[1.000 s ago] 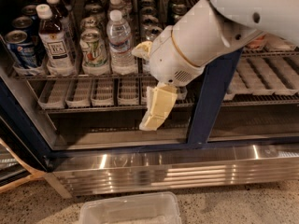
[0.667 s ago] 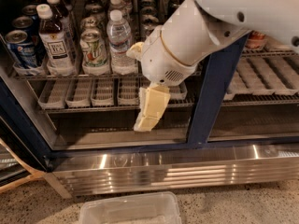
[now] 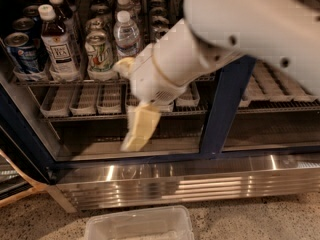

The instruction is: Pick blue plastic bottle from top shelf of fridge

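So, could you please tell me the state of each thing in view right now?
blue plastic bottle: upright, capped, on the top shelf, untouched.
gripper: below the top shelf, apart from the bottle.
fridge: left bay open.
water bottle: upright, capped.
blue soda can: upright.

the pale yellow tool (image 3: 136,128) hangs before the dark blue fridge (image 3: 227,109). another bottle (image 3: 56,46) is dark brown with a white cap.
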You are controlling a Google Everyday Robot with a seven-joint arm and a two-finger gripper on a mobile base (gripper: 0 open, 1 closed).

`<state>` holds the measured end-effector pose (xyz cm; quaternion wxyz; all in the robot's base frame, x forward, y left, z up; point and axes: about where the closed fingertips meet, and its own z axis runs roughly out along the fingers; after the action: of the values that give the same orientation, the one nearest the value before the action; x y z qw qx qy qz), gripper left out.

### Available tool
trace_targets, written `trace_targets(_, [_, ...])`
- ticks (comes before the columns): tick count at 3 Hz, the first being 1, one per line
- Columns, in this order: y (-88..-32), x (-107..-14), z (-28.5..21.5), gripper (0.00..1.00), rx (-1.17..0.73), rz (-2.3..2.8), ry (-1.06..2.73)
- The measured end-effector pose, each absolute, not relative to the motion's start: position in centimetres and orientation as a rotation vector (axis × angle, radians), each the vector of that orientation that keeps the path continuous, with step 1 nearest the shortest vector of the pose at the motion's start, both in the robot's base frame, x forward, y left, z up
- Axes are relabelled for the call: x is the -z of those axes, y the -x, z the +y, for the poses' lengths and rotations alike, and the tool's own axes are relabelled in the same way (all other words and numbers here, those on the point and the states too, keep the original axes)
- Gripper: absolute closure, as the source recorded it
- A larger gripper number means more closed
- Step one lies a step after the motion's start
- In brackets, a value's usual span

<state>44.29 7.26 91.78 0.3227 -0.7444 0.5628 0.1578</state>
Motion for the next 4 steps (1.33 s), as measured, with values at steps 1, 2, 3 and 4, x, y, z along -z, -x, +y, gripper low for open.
trace_targets(1, [-42.4,-90.0,14.5,0.00,-0.582,1.270,1.957])
trace_targets(2, [-41.3,-89.4,19.6,0.00,-0.672,1.127,1.945])
trace_targets(3, [-41.5,-91.0,22.1,0.00,-0.609,1.034,1.859])
trace_targets(4, [-42.5,-92.6,23.1,0.00,-0.537,0.991,1.773])
